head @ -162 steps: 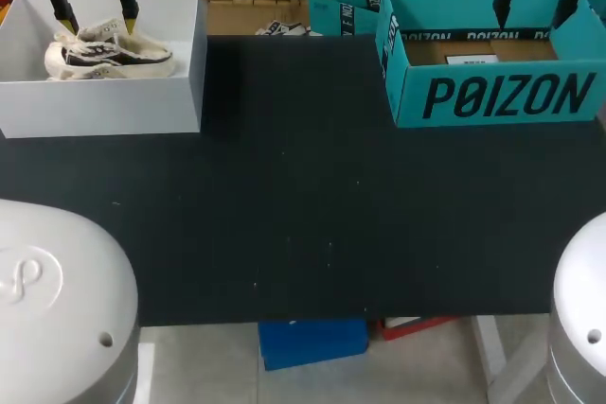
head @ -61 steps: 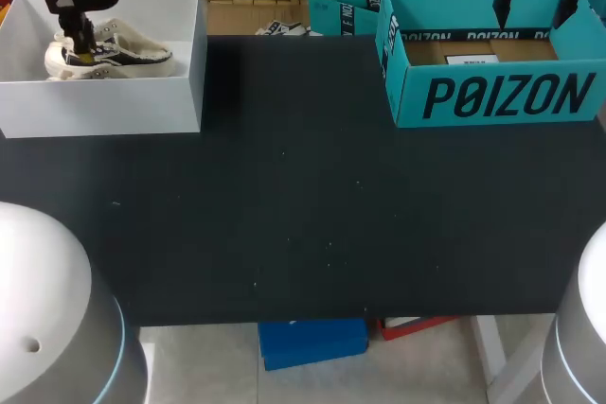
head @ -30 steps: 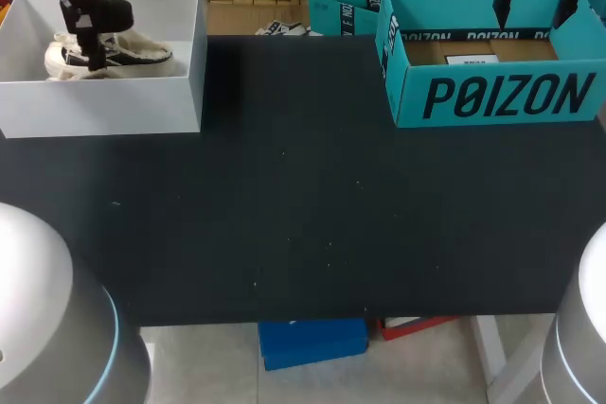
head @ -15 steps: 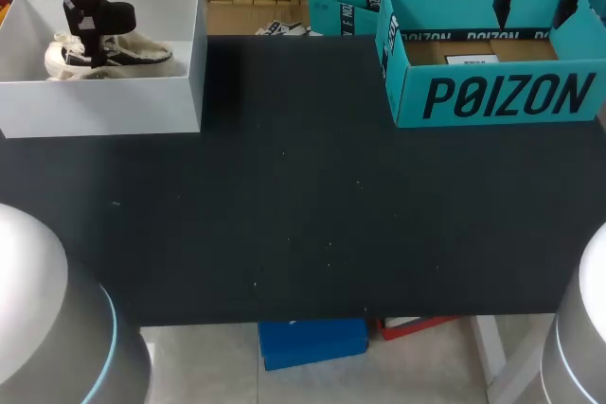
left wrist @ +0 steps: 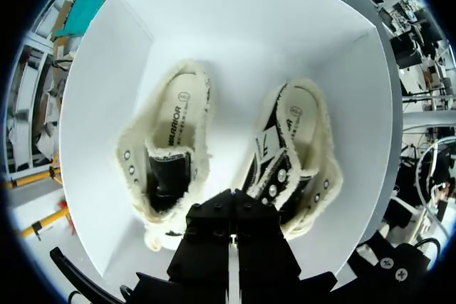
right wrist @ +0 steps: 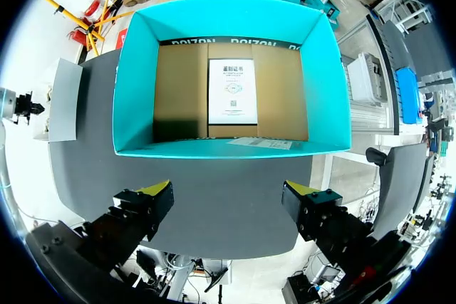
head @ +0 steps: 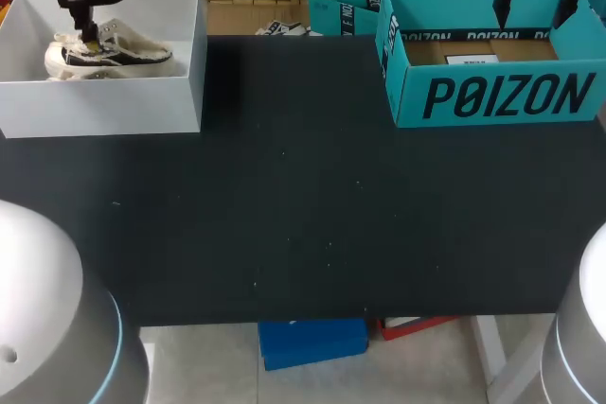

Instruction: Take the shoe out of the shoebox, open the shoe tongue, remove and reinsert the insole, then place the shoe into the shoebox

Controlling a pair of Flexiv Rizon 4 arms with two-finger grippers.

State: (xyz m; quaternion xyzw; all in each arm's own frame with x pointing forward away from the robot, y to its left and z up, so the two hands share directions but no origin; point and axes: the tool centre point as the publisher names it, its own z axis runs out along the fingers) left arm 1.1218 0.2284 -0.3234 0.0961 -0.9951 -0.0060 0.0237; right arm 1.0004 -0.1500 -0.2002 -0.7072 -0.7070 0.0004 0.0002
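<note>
Black tabletop [head: 303,205], white shoebox [head: 104,106] — closed left end effector [left wrist: 229,201] half-hiding shoe [left wrist: 303,140]

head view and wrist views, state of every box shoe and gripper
white shoebox: open, no lid, holds both shoes
shoes: soles down, side by side, insoles in
teal box: open, paper sheet inside
left gripper: shut, at one shoe's tongue
right gripper: open, above teal box
</note>
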